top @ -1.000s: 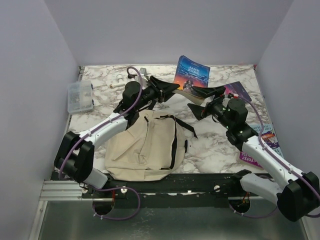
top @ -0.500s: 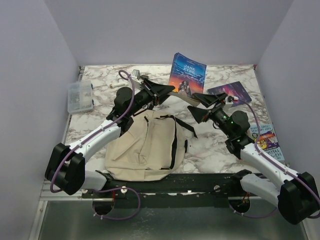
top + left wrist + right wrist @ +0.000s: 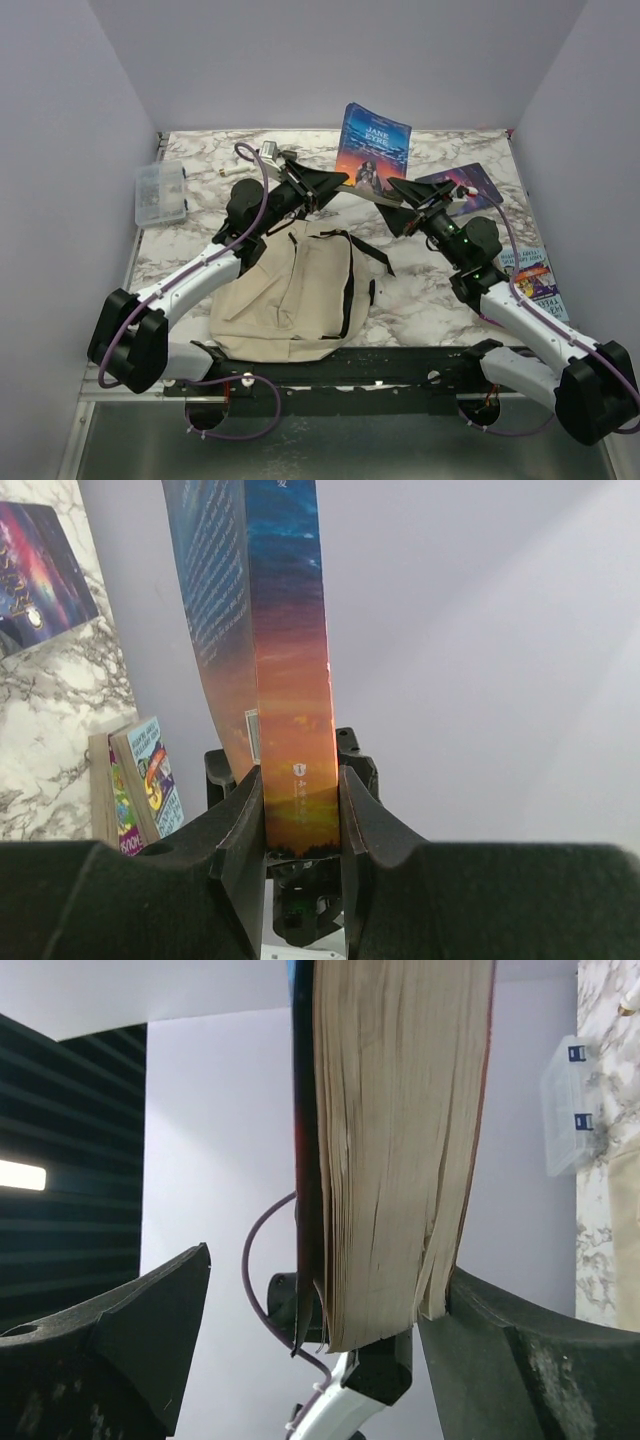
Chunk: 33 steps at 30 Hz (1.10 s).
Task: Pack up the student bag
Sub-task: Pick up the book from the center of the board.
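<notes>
Two arms meet at one blue paperback [image 3: 374, 146], held up tilted over the back of the marble table [image 3: 420, 290]. The left gripper [image 3: 300, 810] pinches its spine, both fingers pressed on. The right gripper [image 3: 325, 1280] straddles the page edge with jaws spread: one finger touches the pages, the other is apart from the cover. The student bag [image 3: 290, 295] lies flat near the front edge, partly under the left arm. A clear plastic box [image 3: 160, 193] sits far left.
</notes>
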Available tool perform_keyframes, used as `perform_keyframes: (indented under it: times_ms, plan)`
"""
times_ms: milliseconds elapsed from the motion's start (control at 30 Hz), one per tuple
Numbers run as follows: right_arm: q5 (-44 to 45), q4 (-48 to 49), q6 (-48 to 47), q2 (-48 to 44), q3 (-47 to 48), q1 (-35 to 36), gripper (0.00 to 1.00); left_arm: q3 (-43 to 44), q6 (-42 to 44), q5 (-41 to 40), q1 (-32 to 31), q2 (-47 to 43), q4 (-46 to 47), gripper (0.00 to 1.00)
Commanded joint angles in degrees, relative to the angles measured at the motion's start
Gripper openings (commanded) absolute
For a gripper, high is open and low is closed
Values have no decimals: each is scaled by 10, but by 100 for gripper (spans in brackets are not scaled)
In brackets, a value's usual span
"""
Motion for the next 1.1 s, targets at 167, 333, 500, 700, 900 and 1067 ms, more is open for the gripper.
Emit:
perform_keyframes:
  times_ms: [167,333,500,700,900,1067]
  plan:
    - [45,49,45,34,38,-3,72,-5,69,-71,-27,-44,147,0]
    - [54,41,31,45,50,-3,47,-24,100,-109,-45,-50,148,0]
    - [39,46,15,56,51,-3,15,-57,112,-144,-54,-63,144,0]
    - [-19,43,-50,60,64,-9,1,-85,163,-119,-53,-121,12,36]
    - [-185,-29,-179,73,121,-23,1,-74,253,-30,-5,-205,-260,81]
    - [-287,-56,-227,69,135,-24,1,-103,250,44,50,-252,-336,83]
